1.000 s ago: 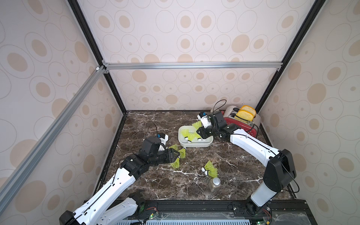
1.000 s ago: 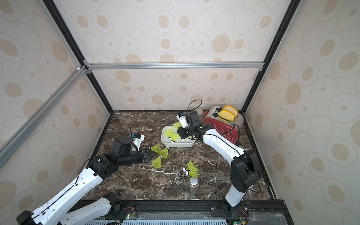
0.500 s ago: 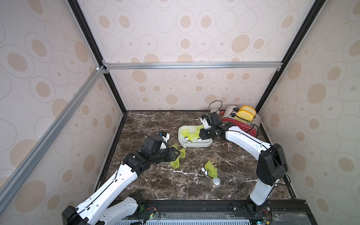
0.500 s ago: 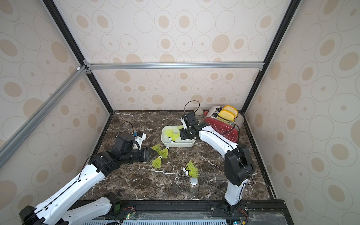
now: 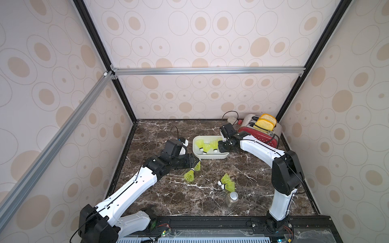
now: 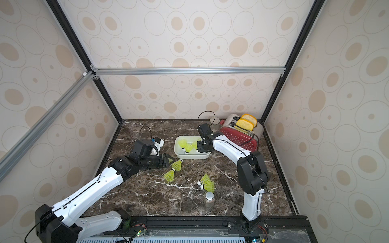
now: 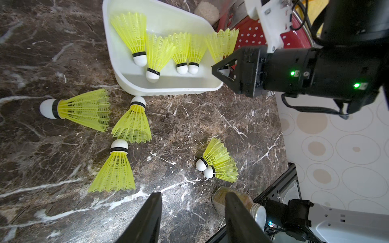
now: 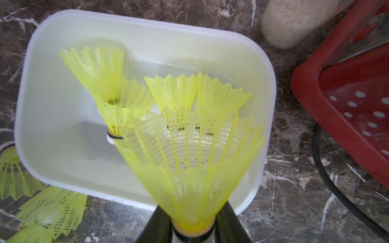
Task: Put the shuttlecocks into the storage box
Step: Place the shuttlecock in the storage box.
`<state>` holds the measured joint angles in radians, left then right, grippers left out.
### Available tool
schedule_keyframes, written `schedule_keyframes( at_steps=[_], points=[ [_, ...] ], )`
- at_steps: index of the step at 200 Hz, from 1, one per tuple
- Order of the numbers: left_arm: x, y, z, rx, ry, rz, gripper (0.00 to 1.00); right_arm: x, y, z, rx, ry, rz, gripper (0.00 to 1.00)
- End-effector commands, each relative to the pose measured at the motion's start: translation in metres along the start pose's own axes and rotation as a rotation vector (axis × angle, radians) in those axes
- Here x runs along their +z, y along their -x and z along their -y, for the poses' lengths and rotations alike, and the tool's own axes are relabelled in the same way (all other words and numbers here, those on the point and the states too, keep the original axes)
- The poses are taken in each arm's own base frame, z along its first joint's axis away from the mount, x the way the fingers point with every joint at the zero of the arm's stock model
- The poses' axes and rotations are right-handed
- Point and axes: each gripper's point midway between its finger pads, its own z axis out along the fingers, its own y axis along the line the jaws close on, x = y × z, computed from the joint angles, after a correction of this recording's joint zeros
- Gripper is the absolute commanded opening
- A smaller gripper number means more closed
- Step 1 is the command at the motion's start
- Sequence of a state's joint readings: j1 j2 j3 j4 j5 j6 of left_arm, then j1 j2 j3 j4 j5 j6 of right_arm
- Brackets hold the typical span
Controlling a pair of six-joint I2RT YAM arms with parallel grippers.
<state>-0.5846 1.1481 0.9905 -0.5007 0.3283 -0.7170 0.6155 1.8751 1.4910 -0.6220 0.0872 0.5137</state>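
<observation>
Four shuttlecocks (image 7: 160,52) down in the storage box (image 7: 168,90), side by side with white tips toward its front wall. Leaves the tub's right end free. Box itself toward the back of the counter (image 5: 168,195), right of centre, near the red toaster (image 5: 261,136) but apart from it.

Over that free end: right gripper (image 8: 193,223) clenched on the tip of a fifth shuttlecock (image 8: 189,157), skirt fanned out above the tub. Probably taken by the tip because that is the firm part and the mesh skirt would crush. Looks set for a drop inside the rim.

Left gripper (image 7: 191,212) released and empty, well above the counter's left-middle, aimed at three loose shuttlecocks (image 7: 132,124) just in front of the box's front wall. Tight cluster, two skirts nearly touching, so likely awkward to take one alone.

Two more (image 7: 216,164) toward the front edge, tips touching, just beside a jar (image 5: 231,198).

Plenty of bare marble between cluster and pair. Little room on the toaster side of the box.
</observation>
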Motion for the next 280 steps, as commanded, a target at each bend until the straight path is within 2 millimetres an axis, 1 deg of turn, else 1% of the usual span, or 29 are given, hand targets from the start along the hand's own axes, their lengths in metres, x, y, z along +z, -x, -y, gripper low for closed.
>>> schedule_keyframes(
  at_steps=[1, 47, 83, 108, 138, 170, 193, 237, 280],
  points=[
    [-0.006, 0.017, 0.015, 0.006, -0.038, 0.048, 0.51, 0.004, 0.000, 0.008, 0.026, -0.057, -0.014, 0.33],
    [-0.004, 0.016, 0.015, 0.003, -0.036, 0.048, 0.51, 0.010, -0.001, 0.017, 0.038, -0.112, -0.034, 0.34],
    [0.004, 0.017, 0.013, 0.008, -0.033, 0.048, 0.51, 0.017, -0.001, 0.018, 0.047, -0.133, -0.054, 0.34],
    [0.011, 0.027, 0.013, 0.009, -0.022, 0.077, 0.51, 0.021, -0.001, 0.020, 0.063, -0.149, -0.056, 0.34],
    [0.018, 0.045, 0.013, 0.013, 0.003, 0.139, 0.51, 0.027, -0.001, 0.023, 0.086, -0.176, -0.070, 0.34],
    [0.027, 0.056, 0.017, 0.015, 0.002, 0.148, 0.50, 0.033, -0.002, 0.023, 0.107, -0.184, -0.079, 0.34],
    [0.028, 0.057, 0.019, 0.012, -0.004, 0.151, 0.50, 0.037, -0.004, 0.023, 0.115, -0.190, -0.092, 0.36],
    [0.027, 0.055, 0.019, 0.012, -0.008, 0.144, 0.50, 0.040, -0.003, 0.022, 0.122, -0.190, -0.101, 0.42],
    [0.024, 0.054, 0.021, 0.024, -0.010, 0.140, 0.50, 0.038, 0.002, 0.022, 0.128, -0.195, -0.092, 0.42]
  ],
)
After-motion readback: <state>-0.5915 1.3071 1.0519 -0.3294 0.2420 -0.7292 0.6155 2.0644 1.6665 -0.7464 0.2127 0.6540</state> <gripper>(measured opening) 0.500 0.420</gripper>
